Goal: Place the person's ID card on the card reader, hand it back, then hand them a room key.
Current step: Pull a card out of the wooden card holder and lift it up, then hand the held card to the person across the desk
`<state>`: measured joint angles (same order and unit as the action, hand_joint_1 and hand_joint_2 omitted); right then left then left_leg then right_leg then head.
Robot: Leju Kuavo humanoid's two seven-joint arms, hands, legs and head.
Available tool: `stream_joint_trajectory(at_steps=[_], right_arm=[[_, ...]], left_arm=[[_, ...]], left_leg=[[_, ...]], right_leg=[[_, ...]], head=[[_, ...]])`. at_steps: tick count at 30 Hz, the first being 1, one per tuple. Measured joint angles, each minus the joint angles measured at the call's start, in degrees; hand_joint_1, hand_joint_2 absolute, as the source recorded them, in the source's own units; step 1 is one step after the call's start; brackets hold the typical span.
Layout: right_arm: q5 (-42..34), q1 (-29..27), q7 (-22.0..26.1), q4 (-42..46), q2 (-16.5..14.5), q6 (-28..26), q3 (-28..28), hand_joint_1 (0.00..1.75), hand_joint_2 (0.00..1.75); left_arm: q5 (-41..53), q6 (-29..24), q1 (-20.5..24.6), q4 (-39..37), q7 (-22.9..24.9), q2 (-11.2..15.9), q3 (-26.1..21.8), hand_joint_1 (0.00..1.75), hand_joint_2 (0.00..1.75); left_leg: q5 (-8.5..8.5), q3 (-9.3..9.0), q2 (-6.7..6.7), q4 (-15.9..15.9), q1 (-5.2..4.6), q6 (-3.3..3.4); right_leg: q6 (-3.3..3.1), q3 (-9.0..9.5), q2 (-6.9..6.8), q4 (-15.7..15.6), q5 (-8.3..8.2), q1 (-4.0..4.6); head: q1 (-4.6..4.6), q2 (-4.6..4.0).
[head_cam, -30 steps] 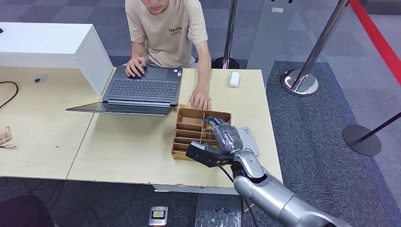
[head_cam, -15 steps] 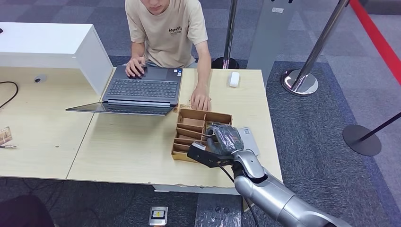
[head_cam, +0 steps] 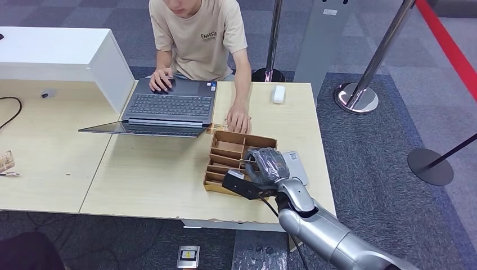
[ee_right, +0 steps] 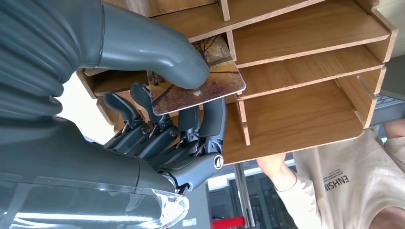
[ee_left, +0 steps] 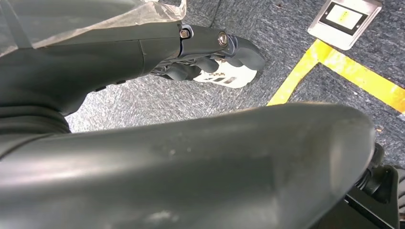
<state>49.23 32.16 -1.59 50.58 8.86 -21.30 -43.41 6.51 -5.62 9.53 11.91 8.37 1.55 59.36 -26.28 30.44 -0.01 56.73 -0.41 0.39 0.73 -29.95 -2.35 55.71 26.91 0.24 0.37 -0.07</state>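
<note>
My right hand [head_cam: 264,166] hovers over the right side of the wooden slotted organizer [head_cam: 225,152] near the table's front edge. In the right wrist view the hand [ee_right: 143,138] pinches a picture-printed key card [ee_right: 205,83] between its thumb and fingers, just out of a slot of the organizer [ee_right: 305,62]. A flat grey-white card reader [head_cam: 296,164] lies on the table right beside the organizer, partly behind my hand. My left hand [ee_left: 205,47] hangs over the carpet, fingers stretched out and holding nothing. Across the table sits the person [head_cam: 199,34], one hand [head_cam: 238,120] resting by the organizer's far edge.
An open laptop [head_cam: 169,107] lies in front of the person, with a white box [head_cam: 56,53] at the back left. A small white device [head_cam: 278,93] sits at the far right of the table. Loose cards [head_cam: 5,161] lie at the left edge. Stanchion posts [head_cam: 357,95] stand to the right.
My right hand's fingers, stretched over the organizer a second ago, have curled in and now hold the key card. The person and the laptop stay as they were.
</note>
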Motion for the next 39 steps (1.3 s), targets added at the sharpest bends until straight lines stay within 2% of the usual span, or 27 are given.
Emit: stream_joint_trajectory(at_steps=[4, 12, 19, 22, 25, 28, 31, 35, 39], right_arm=[[-2.65, -0.01, 1.31, -0.03, -0.07, -1.45, 0.15, 1.74, 1.75], [-17.56, 0.97, 7.01, 4.96, -1.13, -2.54, 2.56, 1.75, 1.75], [-34.02, 5.84, 10.89, 12.24, -2.61, 3.47, 5.30, 1.75, 1.75], [-35.92, 8.87, 11.40, 13.52, -3.34, 5.16, 5.94, 1.75, 1.75], [-33.82, 11.76, 11.40, 13.22, -4.02, 5.25, 5.84, 1.75, 1.75], [-28.38, 14.43, 10.62, 11.55, -4.89, 3.86, 5.23, 1.75, 1.75], [-20.83, 16.96, 8.64, 8.77, -5.74, 2.05, 3.90, 1.75, 1.75], [-6.33, 20.12, 4.15, 3.44, -6.65, 0.12, 0.44, 1.75, 1.75], [2.99, 21.71, 1.98, -1.19, -7.13, -0.44, -2.54, 1.75, 1.75]], left_arm=[[0.00, -0.02, -0.03, 0.00, 0.00, -0.02, -0.32, 0.00, 0.00], [0.51, -0.36, -0.49, 0.00, -0.13, -0.02, -0.88, 0.00, 0.00], [1.89, -0.37, -0.28, 0.00, -0.65, -0.02, -0.90, 0.00, 0.00], [2.45, -0.36, 0.04, 0.00, -0.72, -0.02, -0.89, 0.00, 0.00], [2.93, -0.35, 0.45, 0.00, -0.74, -0.09, -0.87, 0.00, 0.00], [3.25, -0.35, 0.87, 0.00, -0.73, -0.28, -0.87, 0.00, 0.00], [3.55, -0.34, 1.24, 0.00, -0.72, -0.48, -0.86, 0.00, 0.00], [3.97, -0.22, 1.80, 0.00, -0.72, -0.72, -0.85, 0.00, 0.00], [4.26, 0.01, 2.10, 0.00, -0.66, -1.00, -0.85, 0.00, 0.00]], left_leg=[[0.00, 0.00, 0.00, 0.00, 0.00, 0.00], [0.00, 0.01, 0.00, 0.00, 0.00, 0.00], [0.04, 0.00, 0.00, 0.00, 0.00, -0.01], [0.05, 0.00, 0.00, 0.00, 0.00, -0.01], [0.05, 0.01, 0.00, 0.00, -0.01, -0.01], [0.05, 0.01, 0.00, 0.00, -0.01, -0.01], [0.05, 0.01, -0.01, 0.00, -0.01, -0.01], [0.05, 0.01, -0.03, 0.00, -0.01, -0.01], [0.05, 0.01, -0.03, 0.00, 0.00, -0.01]], right_leg=[[0.00, 0.00, 0.00, 0.00, 0.00, 0.00], [0.00, 0.00, 0.01, 0.01, 0.00, 0.01], [0.00, 0.01, 0.00, 0.02, -0.02, 0.00], [0.01, 0.01, 0.00, 0.02, -0.04, 0.00], [0.01, 0.01, 0.00, 0.02, -0.07, -0.01], [0.01, 0.01, 0.00, 0.02, -0.07, -0.01], [0.01, 0.01, 0.00, 0.02, -0.07, -0.01], [0.01, 0.01, -0.01, 0.02, -0.07, -0.01], [0.01, 0.01, -0.01, 0.02, -0.07, -0.01]], head=[[0.00, 0.00], [-0.01, 0.00], [-0.01, 0.00], [-0.01, 0.00], [0.00, 0.00], [0.00, 0.00], [-0.01, 0.00], [-0.01, 0.00], [-0.01, 0.00]])
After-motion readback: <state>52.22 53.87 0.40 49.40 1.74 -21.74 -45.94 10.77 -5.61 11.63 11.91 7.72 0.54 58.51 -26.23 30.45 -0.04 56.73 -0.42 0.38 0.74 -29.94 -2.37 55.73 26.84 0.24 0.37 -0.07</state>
